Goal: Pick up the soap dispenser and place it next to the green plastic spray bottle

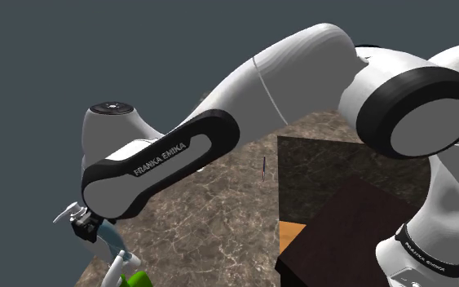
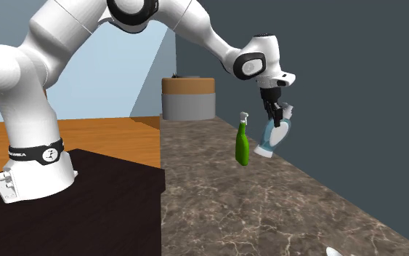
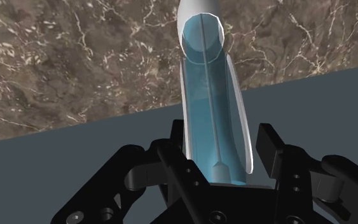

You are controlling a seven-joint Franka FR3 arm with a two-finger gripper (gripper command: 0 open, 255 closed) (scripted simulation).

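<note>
My gripper (image 2: 274,113) is shut on the soap dispenser (image 2: 275,137), a light blue see-through bottle with a white base. It hangs tilted over the brown marble counter (image 2: 268,211), close to the dark wall. The green spray bottle (image 2: 243,145) with a white trigger stands upright just beside it, on the second exterior view's left. In the wrist view the dispenser (image 3: 209,95) runs out from between the fingers (image 3: 269,149) of my gripper (image 3: 220,153), its white base farthest from the hand. The shoulder view has my gripper (image 1: 85,224) under the forearm, with the dispenser (image 1: 113,240) and the green bottle (image 1: 138,280) below.
A round tub (image 2: 188,98) with a brown top stands at the counter's far end. The dark stand (image 2: 86,189) adjoins the counter. A grey wall (image 2: 341,109) runs along the counter's far side. A small white object (image 2: 333,252) lies at the near edge.
</note>
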